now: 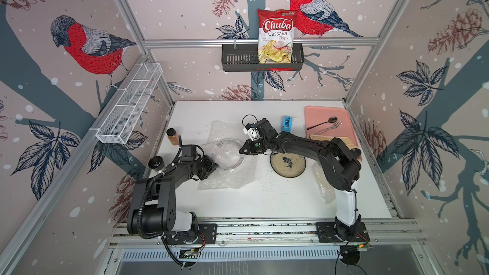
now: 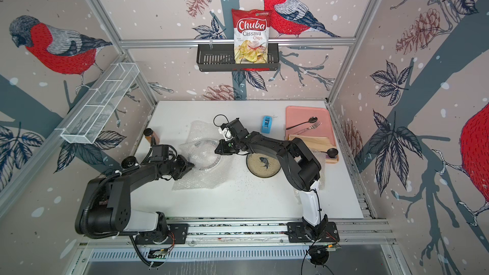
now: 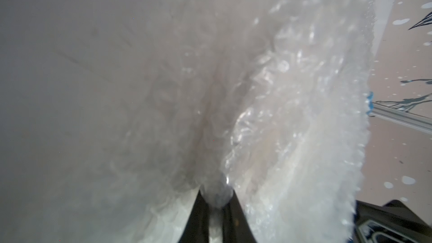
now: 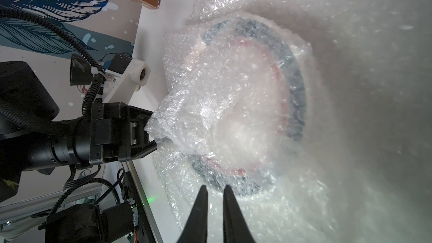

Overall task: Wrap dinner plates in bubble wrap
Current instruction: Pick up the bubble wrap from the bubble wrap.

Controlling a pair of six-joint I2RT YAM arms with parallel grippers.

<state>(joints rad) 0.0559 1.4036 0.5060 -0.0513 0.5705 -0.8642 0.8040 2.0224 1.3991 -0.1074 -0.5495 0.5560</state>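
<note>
A sheet of bubble wrap [image 1: 228, 179] lies on the white table [image 1: 264, 203] left of centre, its long axis running from the far side toward the near edge, slightly skewed. A plate [image 4: 297, 82] with a dark rim and pale centre lies flat in the middle of the sheet. Film is drawn over most of it, so the rim shows only through the bubbles in the right wrist view. The left gripper [image 1: 215, 165] reaches in from the plate's left side, pointing toward the right arm, and is clenched on a bunched fold of the film. The left wrist view shows the wrap crumpled between its fingers [image 3: 230, 218], and the fold rises over the plate's left rim. The right gripper [image 4: 215, 189] points at the plate's right rim from the opposite side, its tips above the film there. Its fingers stand close with a thin gap, and no film is caught between them. A tan plate with a dark fish drawing [image 1: 288, 165] lies uncovered just right of the sheet, partly under the right arm. A second piece of bubble wrap [image 1: 325, 185] lies beyond it near the arm's base. Further back sit a blue tape dispenser [image 1: 286, 124] and a pink tray [image 1: 317, 113], and a brown bottle [image 1: 173, 136] stands at the table's left edge.
</note>
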